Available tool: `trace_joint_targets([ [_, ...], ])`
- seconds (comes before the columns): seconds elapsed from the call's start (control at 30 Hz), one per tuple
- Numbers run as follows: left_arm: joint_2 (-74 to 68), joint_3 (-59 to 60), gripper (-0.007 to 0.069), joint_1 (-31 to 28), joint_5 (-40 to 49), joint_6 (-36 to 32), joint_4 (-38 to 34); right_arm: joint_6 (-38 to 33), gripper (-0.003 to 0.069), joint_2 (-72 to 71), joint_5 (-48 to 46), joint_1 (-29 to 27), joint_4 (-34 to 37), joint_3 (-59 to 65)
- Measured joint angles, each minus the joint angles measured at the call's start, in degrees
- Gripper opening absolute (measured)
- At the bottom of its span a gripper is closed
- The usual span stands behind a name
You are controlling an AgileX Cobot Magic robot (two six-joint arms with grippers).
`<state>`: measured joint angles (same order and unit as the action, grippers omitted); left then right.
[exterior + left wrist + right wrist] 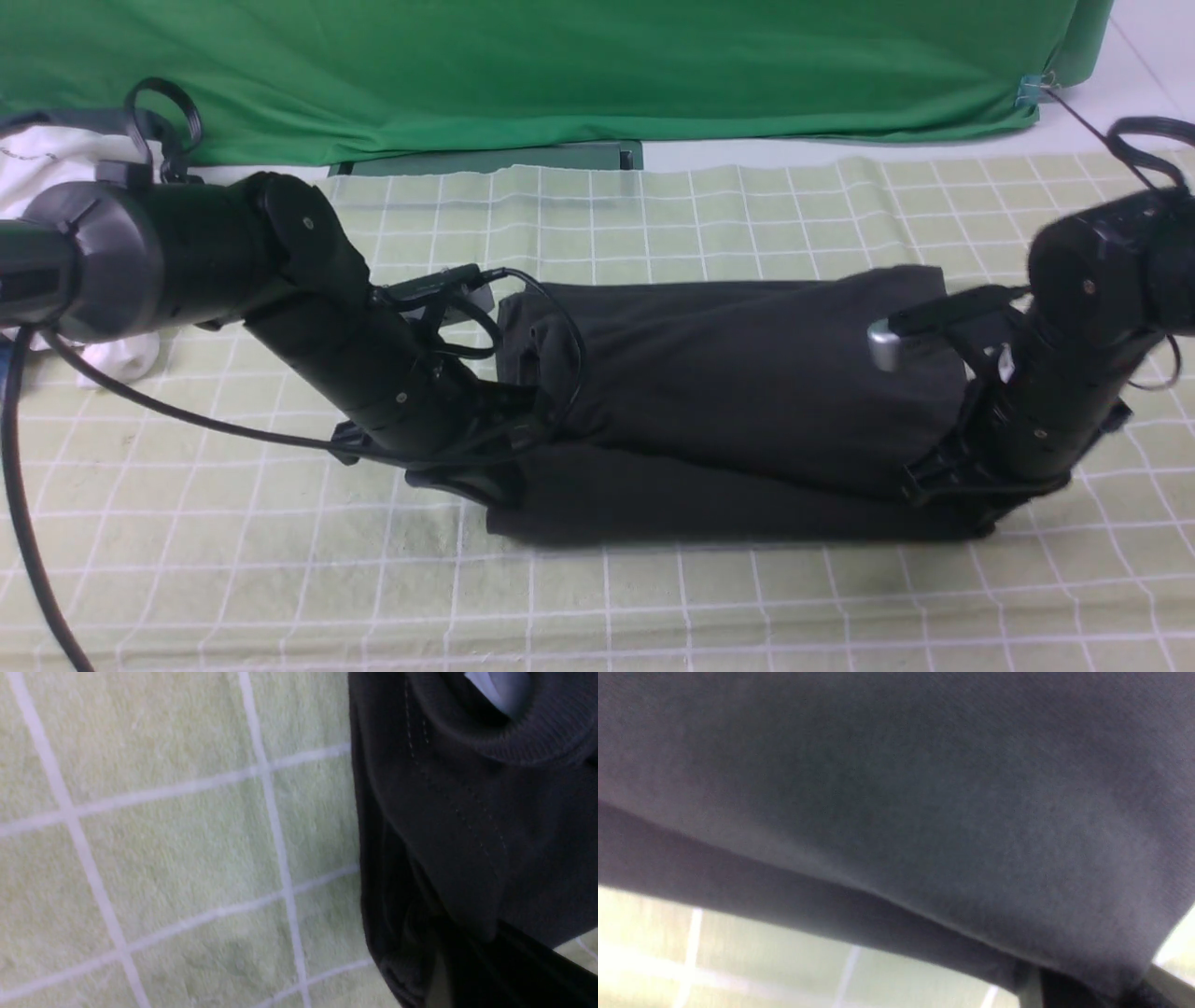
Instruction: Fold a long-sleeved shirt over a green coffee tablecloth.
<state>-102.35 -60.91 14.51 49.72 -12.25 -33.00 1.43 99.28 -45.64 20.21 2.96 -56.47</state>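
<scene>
Lying as a long dark band across the middle of the green coffee tablecloth (pixel 747 215), the long-sleeved shirt (pixel 747 373) has its near layer lifted at both ends, seemingly so that it can be pulled toward the front. The left gripper (pixel 485 467) is clamped on the collar end, the right gripper (pixel 943 476) on the opposite end. A white garment (pixel 56 159) sits at the cloth's far left corner, before the green backdrop (pixel 560 65).
</scene>
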Motion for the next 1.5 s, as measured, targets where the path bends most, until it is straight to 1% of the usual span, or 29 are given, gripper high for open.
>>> trace_joint_targets([
  [0.2,4.0,4.2,0.0026,1.4,3.4,-0.1,-0.3,1.3,0.0034,-6.9,-0.2,0.1,0.9,7.0],
  [0.33,5.7,7.6,0.0026,2.3,1.9,-0.1,-0.1,1.5,0.0034,-8.4,0.0,0.1,1.3,8.6],
  [0.4,5.7,8.7,0.0026,2.3,0.3,-0.1,-0.1,1.6,0.0046,-8.4,0.6,0.1,1.4,8.6],
  [0.47,5.7,8.9,0.0027,2.3,-0.6,0.1,-0.1,1.6,0.0085,-8.4,0.8,0.1,1.2,8.6],
  [0.5,5.8,9.1,0.0029,2.3,-0.8,0.2,0.0,1.8,0.0126,-8.4,0.8,0.1,0.8,8.6],
  [0.53,5.9,9.1,0.0034,2.3,-0.9,0.2,0.0,1.8,0.015,-8.4,0.8,0.1,0.7,8.6],
  [0.6,6.1,9.1,0.0055,2.3,-0.9,0.3,0.0,2.0,0.0253,-8.4,0.2,0.1,0.1,8.5],
  [0.63,6.1,9.1,0.0058,2.3,-0.7,0.3,0.1,2.1,0.0262,-8.4,0.0,0.1,-0.1,8.4],
  [0.67,6.5,8.7,0.0079,2.3,-0.2,0.4,1.0,2.2,0.0314,-8.4,-0.8,0.1,-0.4,8.0],
  [0.7,7.0,7.9,0.0104,2.3,0.6,0.5,1.9,2.2,0.0342,-8.6,-1.7,0.1,-0.6,7.4],
  [0.77,8.3,6.1,0.0155,2.3,2.0,1.7,3.7,1.6,0.0347,-9.1,-3.0,0.1,-0.7,6.3],
  [0.83,10.1,3.7,0.0208,2.2,4.0,3.2,6.1,1.0,0.0326,-10.4,-4.9,0.1,-0.8,4.9],
  [0.93,13.9,-0.8,0.03,2.2,6.0,4.7,10.2,-0.5,0.0255,-14.4,-9.6,0.1,-0.8,1.8],
  [1.03,17.3,-4.3,0.0363,2.1,6.1,4.9,11.4,-1.4,0.0223,-20.1,-14.2,0.1,-0.8,-1.2],
  [1.17,20.1,-6.2,0.0393,2.1,5.6,5.3,11.5,-1.7,0.0224,-27.3,-18.1,0.1,-0.8,-3.0],
  [1.2,21.1,-6.5,0.0398,2.1,5.3,5.3,11.5,-1.9,0.0224,-31.6,-20.0,0.1,-0.9,-3.3],
  [1.3,22.5,-6.6,0.0402,2.1,4.9,5.3,11.4,-2.6,0.0202,-39.2,-22.5,0.1,-0.9,-3.4],
  [1.33,22.8,-6.6,0.0402,2.1,4.9,5.3,11.4,-3.0,0.0185,-41.7,-22.8,0.1,-0.9,-3.4],
  [1.37,23.0,-6.6,0.0402,2.1,4.9,5.3,11.4,-3.3,0.0143,-46.4,-23.1,0.1,-0.9,-3.4],
  [1.4,23.0,-6.6,0.0402,2.1,4.9,5.3,11.4,-3.3,0.0136,-47.0,-23.2,0.1,-0.9,-3.3],
  [1.43,23.0,-6.6,0.0402,2.1,4.9,5.3,11.4,-3.4,0.0065,-53.3,-22.9,0.1,-1.0,-2.5],
  [1.5,23.0,-6.6,0.0402,2.1,4.6,5.3,11.4,-3.4,0.0021,-60.1,-21.0,0.1,-1.0,-0.6],
])
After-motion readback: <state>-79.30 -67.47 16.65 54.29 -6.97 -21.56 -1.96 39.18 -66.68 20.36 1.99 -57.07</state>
